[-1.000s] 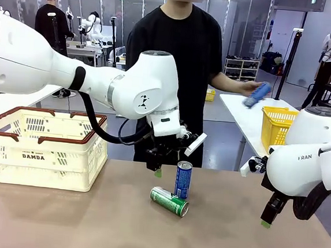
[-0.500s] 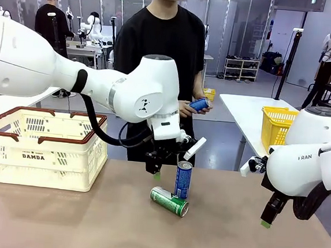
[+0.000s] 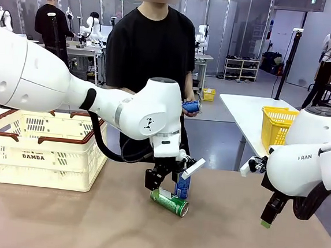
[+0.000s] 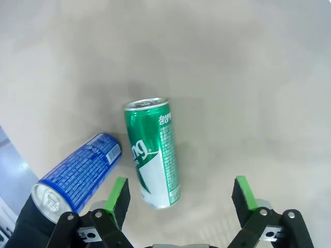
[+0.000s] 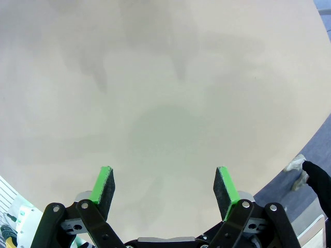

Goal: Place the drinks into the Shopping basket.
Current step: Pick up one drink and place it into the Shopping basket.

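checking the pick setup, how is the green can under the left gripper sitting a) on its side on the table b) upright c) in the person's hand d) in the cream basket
a: the green can lies on its side on the table, next to the standing blue can, below the open left gripper.

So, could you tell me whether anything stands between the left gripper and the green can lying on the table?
Nothing visible does. The open left gripper hangs just above the green can. The blue can stands close beside it, off to one side rather than in between.
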You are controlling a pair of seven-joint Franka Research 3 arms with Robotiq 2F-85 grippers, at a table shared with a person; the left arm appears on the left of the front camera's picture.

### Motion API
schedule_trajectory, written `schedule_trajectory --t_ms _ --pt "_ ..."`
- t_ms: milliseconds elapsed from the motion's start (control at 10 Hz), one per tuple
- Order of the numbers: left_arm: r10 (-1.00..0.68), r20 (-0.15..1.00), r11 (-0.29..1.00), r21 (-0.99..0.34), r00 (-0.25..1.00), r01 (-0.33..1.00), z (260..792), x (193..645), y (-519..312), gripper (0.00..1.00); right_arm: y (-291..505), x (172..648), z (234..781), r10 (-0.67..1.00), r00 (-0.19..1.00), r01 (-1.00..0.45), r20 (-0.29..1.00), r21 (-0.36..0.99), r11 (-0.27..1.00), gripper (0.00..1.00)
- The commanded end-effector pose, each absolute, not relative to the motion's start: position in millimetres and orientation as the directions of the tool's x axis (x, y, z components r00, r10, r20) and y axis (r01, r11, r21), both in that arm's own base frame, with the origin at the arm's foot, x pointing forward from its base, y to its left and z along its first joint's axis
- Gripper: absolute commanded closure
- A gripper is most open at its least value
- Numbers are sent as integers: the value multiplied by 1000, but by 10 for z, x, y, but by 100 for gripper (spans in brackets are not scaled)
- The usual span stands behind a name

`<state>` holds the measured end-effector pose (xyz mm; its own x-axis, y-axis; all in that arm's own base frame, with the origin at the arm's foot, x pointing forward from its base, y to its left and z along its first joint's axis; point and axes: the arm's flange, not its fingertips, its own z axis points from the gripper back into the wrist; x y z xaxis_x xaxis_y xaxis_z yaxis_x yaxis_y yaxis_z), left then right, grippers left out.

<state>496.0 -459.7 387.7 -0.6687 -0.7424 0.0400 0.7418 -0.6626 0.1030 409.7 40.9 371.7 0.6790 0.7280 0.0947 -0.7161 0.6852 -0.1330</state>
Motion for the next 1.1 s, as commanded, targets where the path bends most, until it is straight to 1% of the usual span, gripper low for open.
schedule_trajectory --t_ms 0,300,700,1000 --pt "-771 39 -630 92 -635 771 3755 4955 -4587 0 404 4092 3724 727 680 -715 92 -134 686 4" --pt "-778 87 -616 85 -622 783 3550 4996 -4616 0 404 4092 3724 727 680 -715 92 -134 686 4" --pt "-804 78 -585 79 -590 807 3284 5117 -4579 0 404 4092 3724 727 680 -715 92 -134 686 4" --pt "-799 112 -584 88 -591 807 3157 5215 -4559 0 404 4092 3724 727 680 -715 92 -134 686 4"
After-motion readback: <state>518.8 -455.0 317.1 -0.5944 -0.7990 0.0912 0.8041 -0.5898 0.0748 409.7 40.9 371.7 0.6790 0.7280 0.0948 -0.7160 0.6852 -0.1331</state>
